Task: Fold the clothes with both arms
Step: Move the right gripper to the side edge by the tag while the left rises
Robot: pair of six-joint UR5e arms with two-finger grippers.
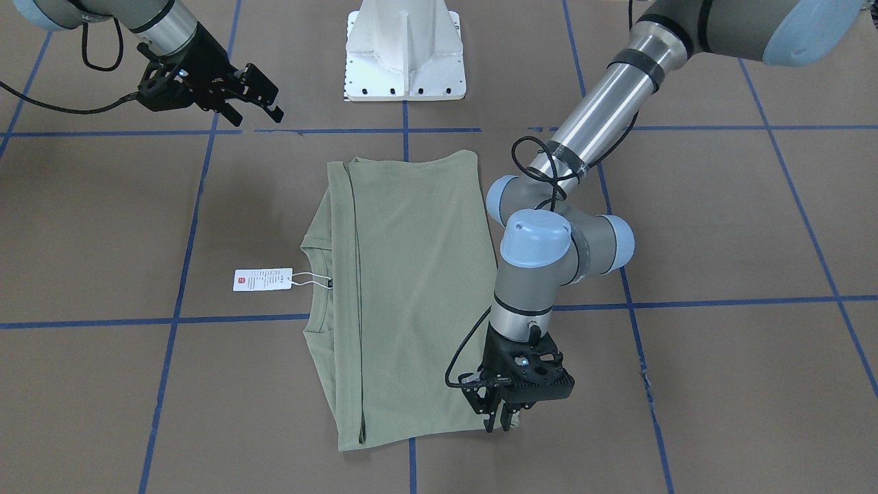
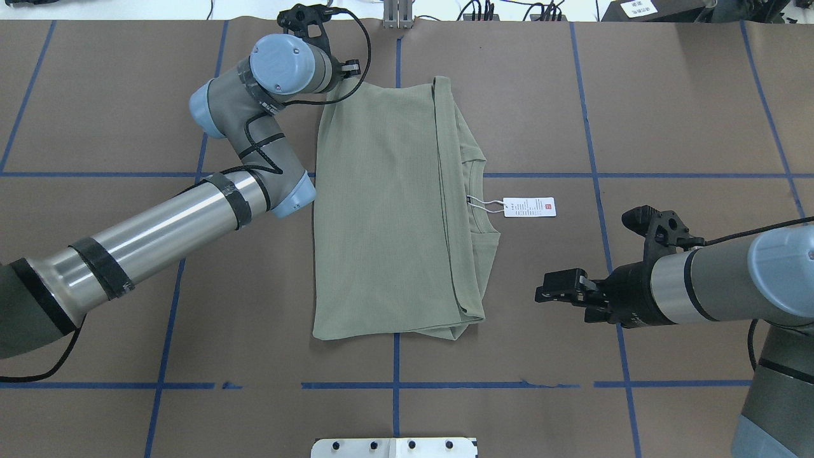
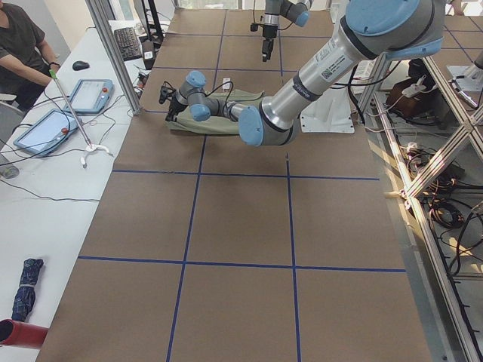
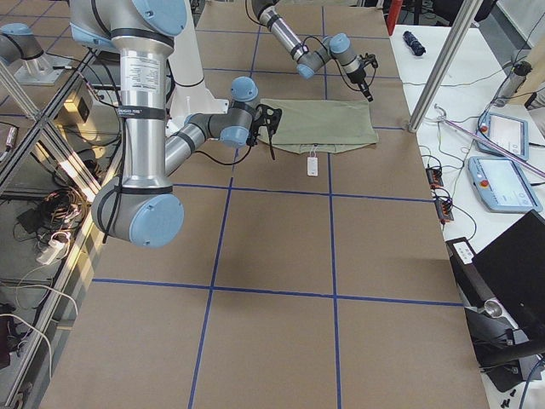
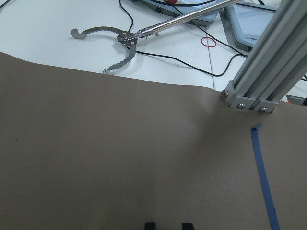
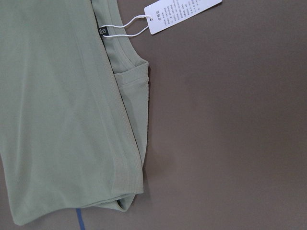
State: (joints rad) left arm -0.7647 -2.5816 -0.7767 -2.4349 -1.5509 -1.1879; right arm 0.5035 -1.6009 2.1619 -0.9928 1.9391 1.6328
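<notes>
shirt [image 1: 411, 274] is reading as matt, fine-ribbed cloth; hang tag [image 1: 262, 279] is looking like smooth white paper; worktop [image 1: 720, 226] is showing a matt brown covering; left arm tube [image 1: 603, 103] is glinting like polished metal.

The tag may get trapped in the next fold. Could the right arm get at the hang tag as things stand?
Probably yes. The hang tag lies on bare table beside the shirt, and the right gripper hovers open on that same side with nothing between them.

The big table [image 2: 668, 95] is brown with blue tape lines [image 2: 636, 175]. A white desk [image 3: 30, 196] with two tablets [image 3: 47, 130] stands beside it.
</notes>
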